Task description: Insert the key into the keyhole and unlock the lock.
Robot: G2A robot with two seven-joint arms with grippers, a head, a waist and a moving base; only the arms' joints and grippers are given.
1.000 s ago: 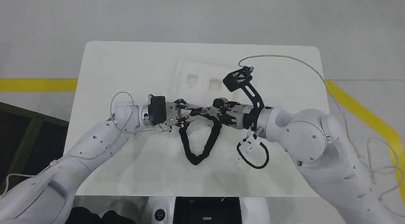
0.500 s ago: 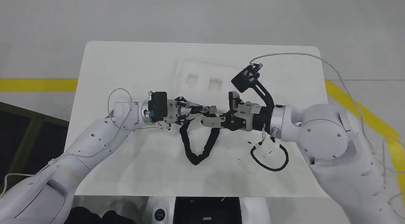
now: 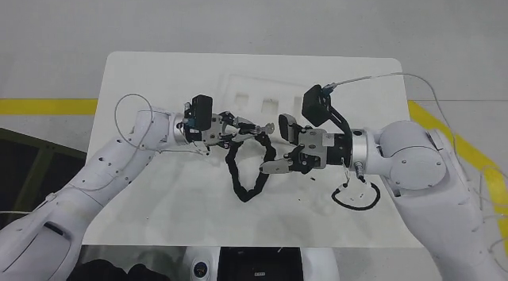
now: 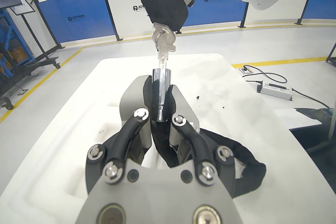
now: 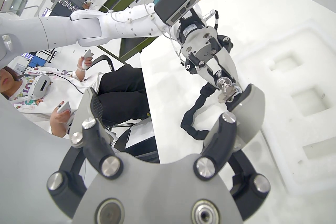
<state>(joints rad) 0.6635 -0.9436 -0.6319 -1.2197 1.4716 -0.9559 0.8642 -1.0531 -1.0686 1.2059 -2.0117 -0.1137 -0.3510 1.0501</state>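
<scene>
**Key in the cylinder, one pincer clamped, one spread**

My left pincer (image 4: 160,88) is closed on the lock cylinder (image 4: 162,93), a smooth chrome tube held between my black-padded fingers above the white table (image 3: 159,82). From the top view, this left pincer (image 3: 236,128) points toward my other arm.

The key (image 4: 165,41) is flat silver metal with a scalloped bow and a thin wire ring through it. Its blade enters the open end of the cylinder, in line with the tube.

The chain (image 3: 242,182) hangs from the cylinder and curls above the table in a loose loop. It is wrapped in a soft, wrinkled black fabric sleeve.

My right pincer (image 3: 279,148) is spread wide and grips nothing. One rounded black pad (image 4: 164,3) sits right at the key's bow; I cannot tell whether it touches.

Behind the pincers lies a white foam tray (image 5: 288,57) with square-cut recesses.
</scene>
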